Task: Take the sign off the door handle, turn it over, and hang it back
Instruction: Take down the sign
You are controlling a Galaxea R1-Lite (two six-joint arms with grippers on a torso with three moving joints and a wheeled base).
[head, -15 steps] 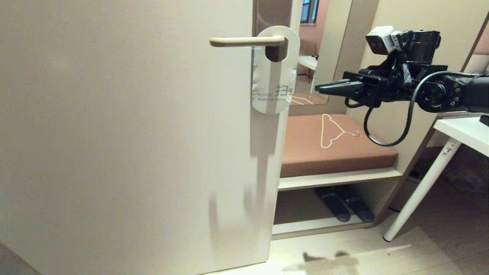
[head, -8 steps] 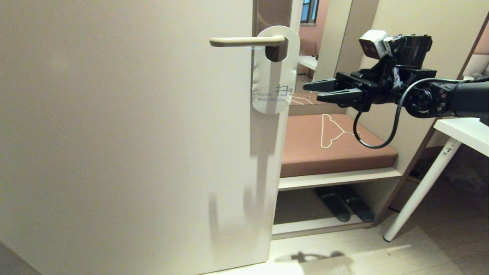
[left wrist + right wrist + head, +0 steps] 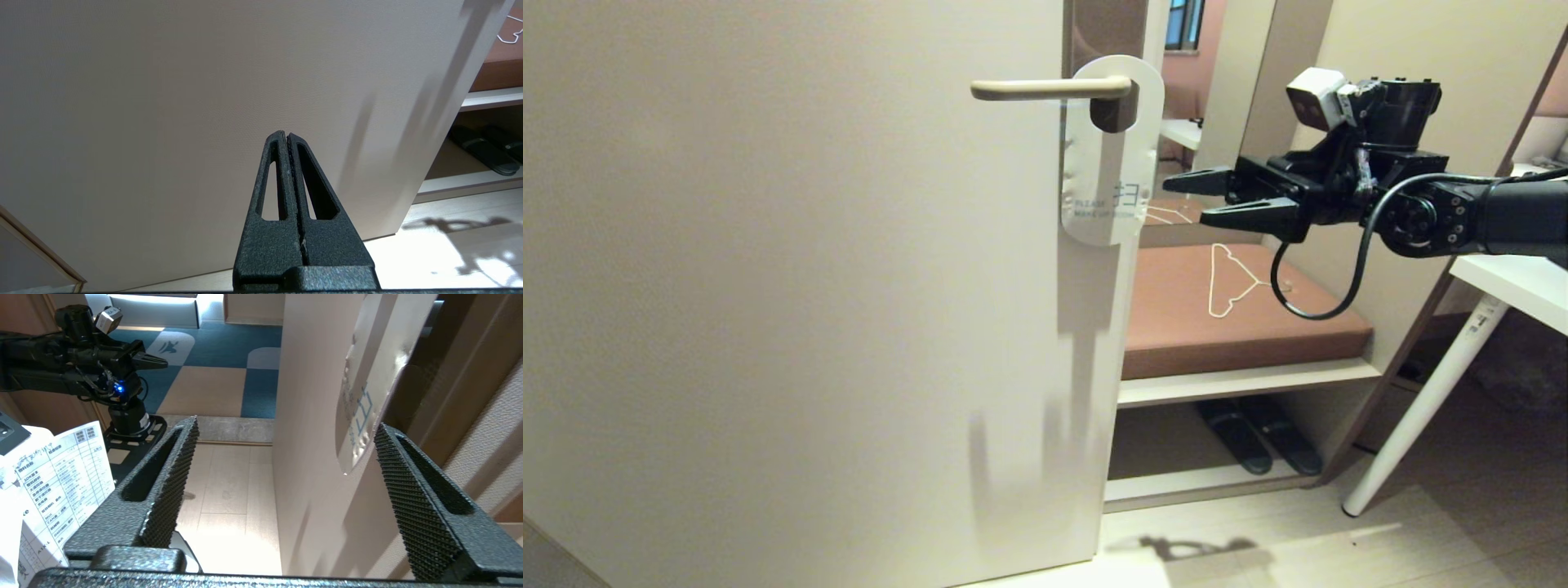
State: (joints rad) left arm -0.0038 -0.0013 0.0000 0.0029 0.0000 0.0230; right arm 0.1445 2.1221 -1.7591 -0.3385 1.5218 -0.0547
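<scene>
The sign (image 3: 1107, 167) hangs by its hole on the cream door handle (image 3: 1045, 88), its white face with blue "PLEASE MAKE UP ROOM" lettering turned towards me. My right gripper (image 3: 1186, 202) reaches in level from the right, open, a short way off the sign's lower right edge and not touching it. The right wrist view shows the sign (image 3: 367, 388) at a slant ahead of the wide-open right gripper (image 3: 286, 424), nothing between the pads. Low down and facing the door, my left gripper (image 3: 286, 134) stays shut and empty.
The cream door (image 3: 809, 286) fills the left. Beyond its edge lies a white wire hanger (image 3: 1232, 282) on a brown cushioned bench (image 3: 1307, 335), with dark slippers (image 3: 1258, 437) on the shelf below. A white table (image 3: 1519, 286) stands at the right under my right arm.
My right gripper has moved left towards the sign and its jaws have gone from nearly shut to wide open. The sign, handle and left arm have not moved.
</scene>
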